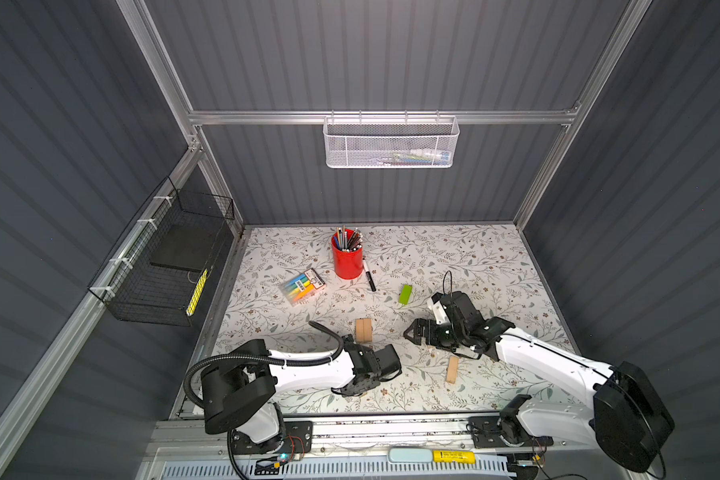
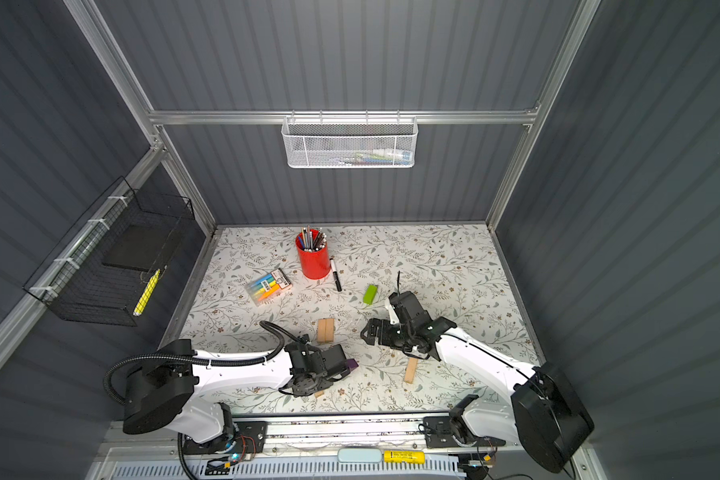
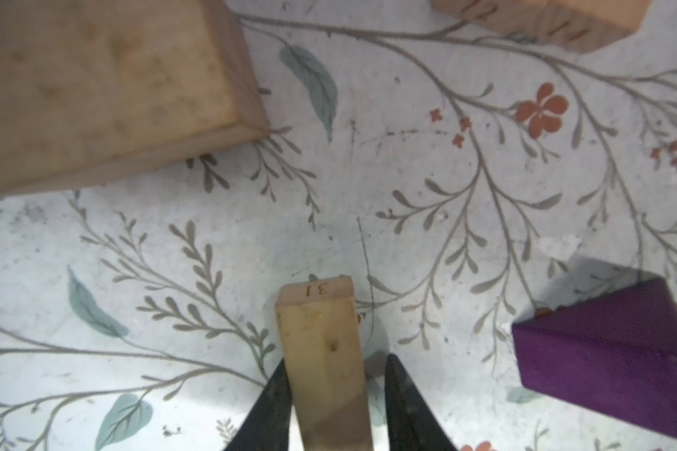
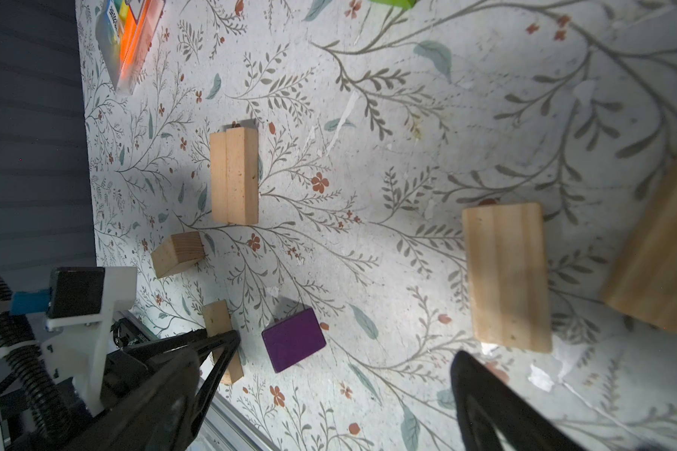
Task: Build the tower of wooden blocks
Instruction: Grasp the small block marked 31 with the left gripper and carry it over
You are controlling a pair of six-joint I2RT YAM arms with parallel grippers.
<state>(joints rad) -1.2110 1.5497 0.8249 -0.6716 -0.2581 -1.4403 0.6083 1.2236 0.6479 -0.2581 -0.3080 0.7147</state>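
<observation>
Lengthwise, wood block "31" lies between the left end effector's jaws, one touching, one just apart: not yet clamped. Paired base blocks sit just beyond on the tabletop; right end effector gapes empty, farther off.

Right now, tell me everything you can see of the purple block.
The purple block is deep violet, matte as if painted, with flat faces and crisp edges. It rests on the floral tabletop near the front edge, touching nothing else. The wood block between the fingers of the left gripper lies beside it, a gap apart. In a top view only one corner shows past the left wrist.
</observation>
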